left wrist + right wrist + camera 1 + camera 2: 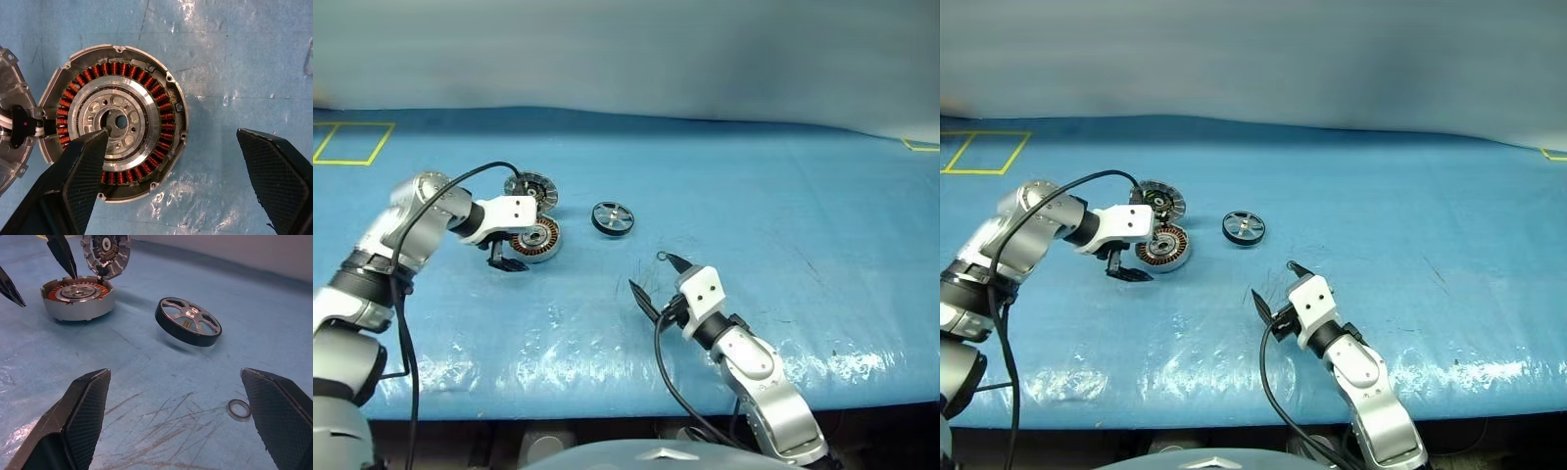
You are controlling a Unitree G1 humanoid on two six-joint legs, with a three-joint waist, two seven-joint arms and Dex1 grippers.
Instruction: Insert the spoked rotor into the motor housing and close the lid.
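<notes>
Round shallow grey metal motor housing (536,239) with copper windings: far left on blue-covered desk (783,196), uncovered.
Round grey lid (530,188) with radial silver segments: hinged up at housing's far edge.
Black-rimmed, silver-spoked rotor (613,217): loose on desk, just right of housing.
Left hand (507,262): wide, empty, poised over housing.
Right hand (651,279): wide, empty, near rotor.
Step, by judgement: rotor pickup pending; next, left hand reaches and closes on its rim.
</notes>
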